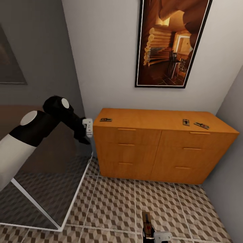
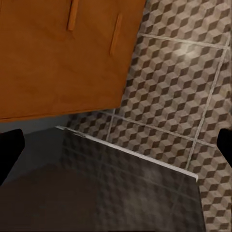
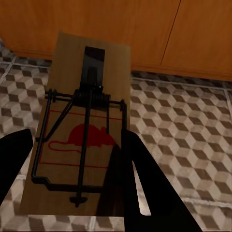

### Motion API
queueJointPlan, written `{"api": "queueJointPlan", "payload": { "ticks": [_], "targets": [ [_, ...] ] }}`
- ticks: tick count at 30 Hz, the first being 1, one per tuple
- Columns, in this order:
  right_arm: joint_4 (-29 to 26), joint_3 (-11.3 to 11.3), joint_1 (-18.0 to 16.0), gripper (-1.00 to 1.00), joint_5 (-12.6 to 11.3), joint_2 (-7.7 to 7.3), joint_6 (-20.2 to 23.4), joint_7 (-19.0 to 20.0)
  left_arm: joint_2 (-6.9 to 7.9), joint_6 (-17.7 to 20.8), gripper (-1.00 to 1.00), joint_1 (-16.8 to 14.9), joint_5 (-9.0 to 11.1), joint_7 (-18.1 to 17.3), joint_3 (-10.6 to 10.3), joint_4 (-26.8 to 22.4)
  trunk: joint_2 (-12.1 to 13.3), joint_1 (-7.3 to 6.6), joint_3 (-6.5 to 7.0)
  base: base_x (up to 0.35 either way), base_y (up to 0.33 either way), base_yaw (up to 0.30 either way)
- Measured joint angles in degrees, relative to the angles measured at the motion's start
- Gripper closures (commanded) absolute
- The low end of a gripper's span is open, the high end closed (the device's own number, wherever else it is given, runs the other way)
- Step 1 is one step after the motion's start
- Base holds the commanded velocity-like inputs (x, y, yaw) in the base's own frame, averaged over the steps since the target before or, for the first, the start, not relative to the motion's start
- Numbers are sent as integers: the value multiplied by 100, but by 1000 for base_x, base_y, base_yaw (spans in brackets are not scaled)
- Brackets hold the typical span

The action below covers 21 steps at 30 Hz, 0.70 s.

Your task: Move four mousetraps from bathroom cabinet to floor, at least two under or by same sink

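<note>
Four mousetraps (image 1: 106, 119) (image 1: 186, 122) (image 1: 201, 125) (image 1: 146, 225); one cabinet (image 1: 158, 148); one picture (image 1: 170, 42).

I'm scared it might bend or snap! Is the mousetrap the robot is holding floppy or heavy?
Probably stiff: the mousetrap is a flat wooden board that stays straight in the right tool. Likely light, since one edge grip carries it. Its thin wire parts might bend or spring if bumped.

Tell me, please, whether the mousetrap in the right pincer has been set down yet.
Not yet: the mousetrap sits gripped in the right pincer, with the bathroom floor showing behind it.
</note>
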Motion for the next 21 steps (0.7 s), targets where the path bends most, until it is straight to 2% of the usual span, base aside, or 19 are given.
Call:
{"api": "queueJointPlan", "payload": {
  "ticks": [4,7,9,14,21],
  "targets": [
    [0,0,0,100,1,0,40,0,-141,-79,-100,-1,-60,-1,-53,76,0,0,0,0,0,0],
    [0,-1,0,100,-1,-4,53,0,-333,-109,-100,0,-88,-1,-70,80,0,0,0,0,0,0],
    [0,0,0,100,0,-6,56,0,-404,-116,-100,-1,-97,-1,-74,78,0,0,0,0,0,0],
    [0,0,0,100,1,-8,59,-2,-492,-119,-100,-1,-109,-1,-77,70,0,0,0,0,0,0],
    [10,-5,0,100,-19,-23,68,-33,-525,-118,-100,-2,-114,-1,-85,73,0,0,0,0,0,0]
  ]
}}
